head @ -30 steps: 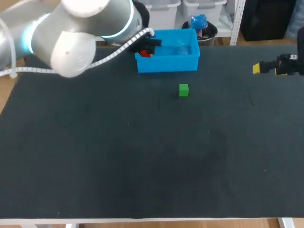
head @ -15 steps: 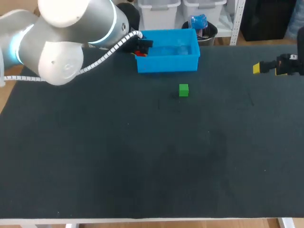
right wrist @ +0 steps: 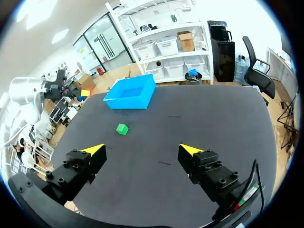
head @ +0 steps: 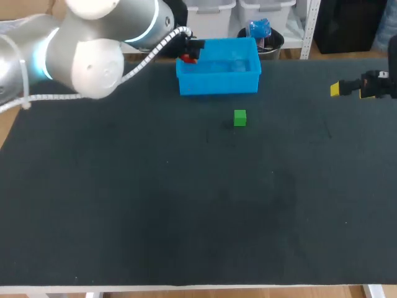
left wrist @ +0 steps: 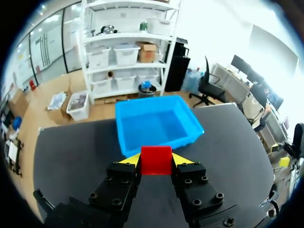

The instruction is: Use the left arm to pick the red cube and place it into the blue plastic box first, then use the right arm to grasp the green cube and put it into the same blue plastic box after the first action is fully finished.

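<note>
Red cube (head: 186, 59), clamped between the left gripper's (left wrist: 156, 159) fingers, has seemingly drifted from over the blue plastic box (head: 218, 85) to its left rim, upper middle of frame, so placement remains unfinished.

Box (head: 217, 85) sits at the table's (head: 186, 217) twelve o'clock edge. Loose cube (head: 240, 117) lies near the box's five o'clock. Left gripper (left wrist: 156, 159) pinches the gripped cube (head: 187, 59) at the box's ten o'clock corner. Right gripper (head: 335, 89) hangs well apart, at three o'clock.
</note>
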